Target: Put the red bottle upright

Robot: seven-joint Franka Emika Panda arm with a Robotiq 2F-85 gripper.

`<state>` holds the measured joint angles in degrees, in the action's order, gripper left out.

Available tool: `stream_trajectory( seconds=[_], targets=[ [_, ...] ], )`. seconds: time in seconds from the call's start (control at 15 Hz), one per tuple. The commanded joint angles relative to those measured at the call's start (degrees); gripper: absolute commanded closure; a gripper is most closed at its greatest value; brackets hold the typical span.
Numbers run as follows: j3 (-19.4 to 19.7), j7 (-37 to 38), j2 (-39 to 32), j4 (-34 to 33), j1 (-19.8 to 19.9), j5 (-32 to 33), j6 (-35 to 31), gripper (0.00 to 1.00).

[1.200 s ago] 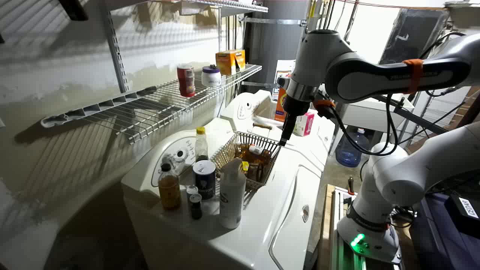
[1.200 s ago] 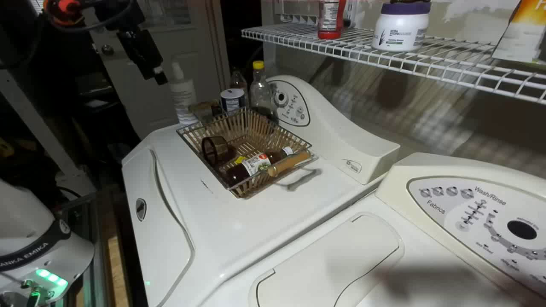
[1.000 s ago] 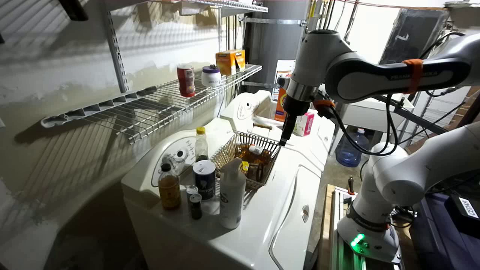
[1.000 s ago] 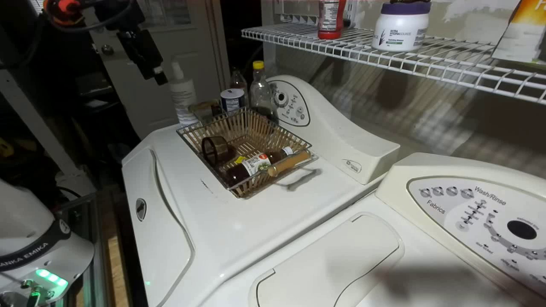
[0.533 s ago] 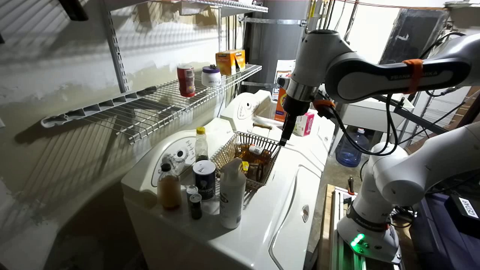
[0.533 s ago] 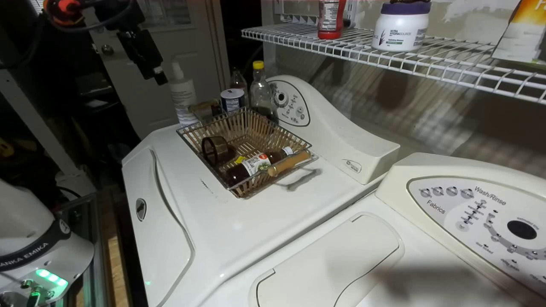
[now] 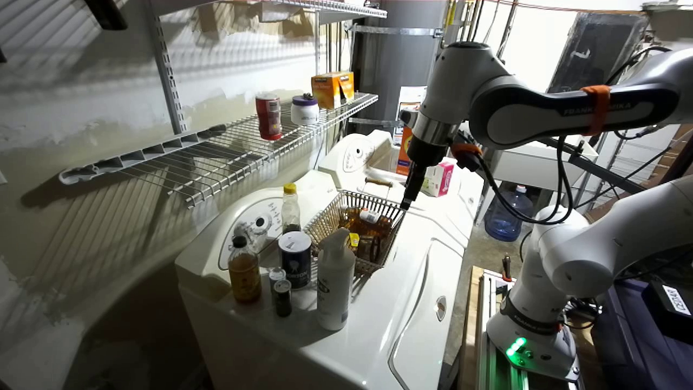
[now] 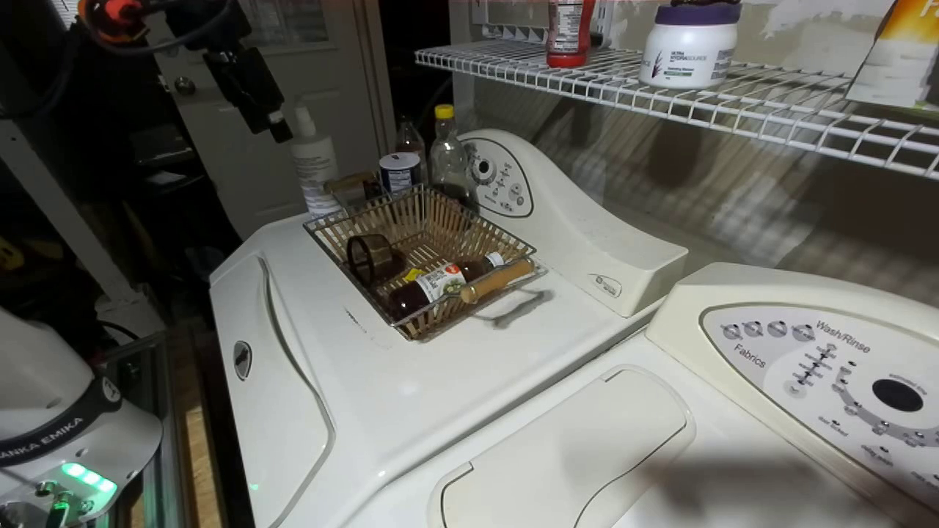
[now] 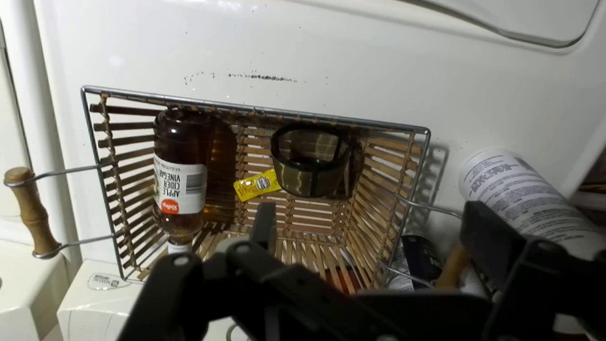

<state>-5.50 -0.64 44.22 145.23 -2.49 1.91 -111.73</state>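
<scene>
The red bottle [image 7: 269, 116] stands on end on the wire shelf [image 8: 499, 62], up along the back edge of the tabletop [image 8: 411, 381]; which end is up is hard to say. The fingers [image 9: 492, 232], well away from it, are spread wide. A basket [image 9: 312, 213] near that edge holds a vinegar bottle [image 9: 180, 184].

- Brown bottle [image 9: 182, 177] says "APPLE CIDER VINEGAR"
- Washer panel [image 8: 858, 367] says "Wash/Rinse" and "Fabrics"
- Robot's base [image 8: 73, 422] says "ANKA EMIKA"
- White tag [image 7: 677, 299] says "CEDAR"
- Blue can [image 7: 295, 265] says "MORTON"
- White jar [image 8: 686, 55] says "HYDRASOURCE"
</scene>
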Motion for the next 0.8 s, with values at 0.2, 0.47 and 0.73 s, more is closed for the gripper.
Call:
stream_trajectory(
  seconds=[0.2,0.47,0.73],
  targets=[
    [1.9,-8.0,-9.9,-6.4,-3.1,1.0,-14.8,0.00],
    [2.9,-12.1,-17.8,-13.7,-2.2,2.9,-20.2,0.00],
    [3.8,-13.6,-25.6,-22.8,-1.4,5.0,-22.7,0.00]
  ],
)
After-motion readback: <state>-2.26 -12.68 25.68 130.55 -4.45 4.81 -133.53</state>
